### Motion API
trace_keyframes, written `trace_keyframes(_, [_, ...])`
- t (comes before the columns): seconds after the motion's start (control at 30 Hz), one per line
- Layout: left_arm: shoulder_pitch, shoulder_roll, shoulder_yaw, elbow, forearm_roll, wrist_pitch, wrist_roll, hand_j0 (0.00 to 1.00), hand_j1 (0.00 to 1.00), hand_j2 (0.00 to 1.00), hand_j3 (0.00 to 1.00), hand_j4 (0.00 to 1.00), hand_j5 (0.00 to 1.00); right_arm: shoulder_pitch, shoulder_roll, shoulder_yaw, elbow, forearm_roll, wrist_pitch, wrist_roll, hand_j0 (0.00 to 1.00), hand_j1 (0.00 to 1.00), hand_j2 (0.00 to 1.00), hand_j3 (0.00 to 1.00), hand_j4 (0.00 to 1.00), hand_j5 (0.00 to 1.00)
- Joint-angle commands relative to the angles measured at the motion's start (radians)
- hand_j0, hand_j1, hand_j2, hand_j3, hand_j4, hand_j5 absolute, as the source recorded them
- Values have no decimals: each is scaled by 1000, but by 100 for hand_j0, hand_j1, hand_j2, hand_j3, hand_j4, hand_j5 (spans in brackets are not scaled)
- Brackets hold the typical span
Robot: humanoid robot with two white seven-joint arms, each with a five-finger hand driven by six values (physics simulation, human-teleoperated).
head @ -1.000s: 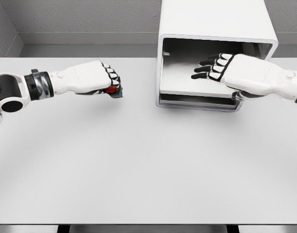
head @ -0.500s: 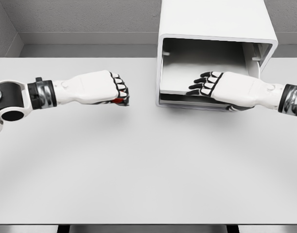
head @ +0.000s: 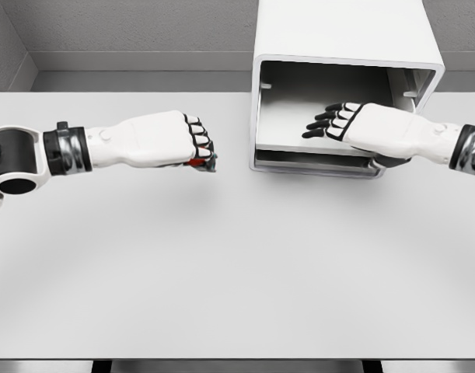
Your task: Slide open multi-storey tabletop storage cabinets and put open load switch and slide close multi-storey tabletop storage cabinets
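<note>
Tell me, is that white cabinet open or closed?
Open. The cabinet's front shows a hollow interior with a pale tray inside, and the right hand rests at its mouth.

Load switch mostly hidden inside left hand's fingers.

White storage cabinet at far right of table, box-shaped, rounded corners, upright, front facing near side. Upper compartment open, grey interior visible; white tray inside pulled slightly forward, lower slot dark beneath it. Load switch left of cabinet, apart from it, above table at mid-left; small, red and dark parts visible, mostly hidden in closed fist.
</note>
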Motion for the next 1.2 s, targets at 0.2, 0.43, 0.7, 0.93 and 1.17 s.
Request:
trace_keyframes(0.2, [-9, 4, 23, -33, 11, 1, 2, 49, 49, 49, 49, 49, 49, 9, 31, 16, 15, 51, 2, 4, 99, 99, 99, 99, 99, 99])
trace_keyframes(0.43, [-28, 4, 29, -53, 13, 1, 7, 49, 49, 49, 49, 49, 49, 18, -43, 17, -73, 40, 2, 1, 99, 99, 99, 99, 99, 99])
trace_keyframes(0.7, [-54, 3, 29, -79, 27, 1, 7, 49, 49, 49, 49, 49, 49, 44, -107, 16, -121, 36, 2, -3, 99, 99, 99, 99, 99, 99])
trace_keyframes(0.93, [-78, -3, 29, -78, 27, 1, 7, 49, 49, 49, 49, 49, 49, 78, -167, 13, -173, 14, 2, -9, 99, 99, 99, 99, 99, 99])
trace_keyframes(1.17, [-91, -6, 29, -78, 27, 1, 7, 49, 49, 49, 49, 49, 49, 84, -204, 5, -172, -99, 2, -9, 99, 99, 99, 99, 99, 99])
